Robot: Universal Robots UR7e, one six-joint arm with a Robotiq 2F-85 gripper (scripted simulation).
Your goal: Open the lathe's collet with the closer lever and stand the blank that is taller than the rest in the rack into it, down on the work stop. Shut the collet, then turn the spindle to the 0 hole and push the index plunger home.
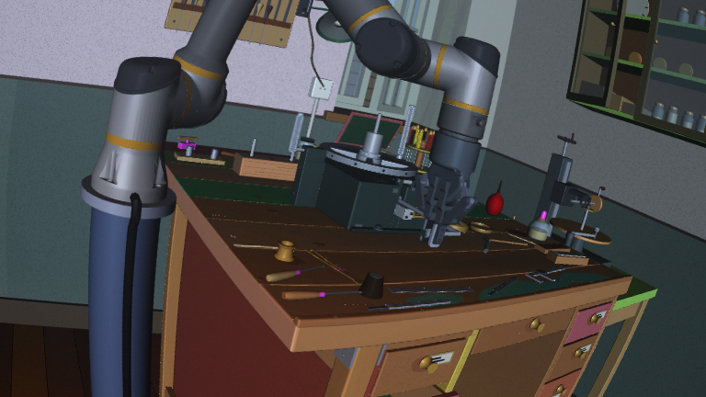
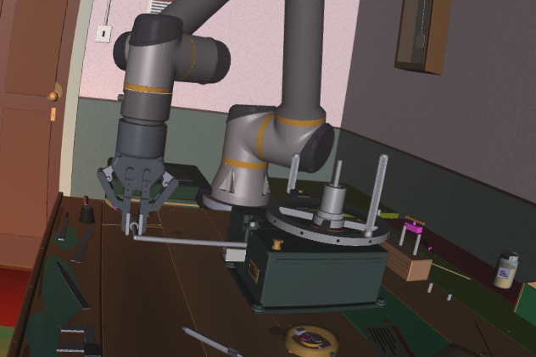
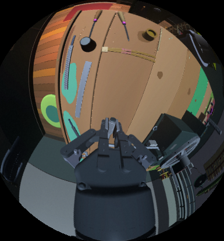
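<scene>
The closer lever (image 2: 190, 242), a thin grey rod running out level from the side of the dark green lathe box (image 2: 311, 273), has its free end hidden between the fingers of my gripper (image 2: 134, 228) (image 1: 436, 237) (image 3: 112, 125), which is closed on it. A blank (image 2: 337, 173) stands upright in the collet (image 2: 333, 201) at the centre of the index plate (image 2: 329, 225). The wooden rack (image 1: 264, 166) sits behind the lathe with one short pin (image 1: 253, 147) standing in it. A small brass knob (image 2: 276, 244) sits on top of the lathe box.
A dark cup-shaped tool (image 1: 373, 285) and a brass cup (image 1: 285, 251) lie on the bench front with wooden-handled gravers (image 1: 291, 273) and steel files (image 1: 429, 289). Two threaded posts (image 2: 376, 195) stand by the index plate. A small drill stand (image 1: 565, 195) occupies the bench's right end.
</scene>
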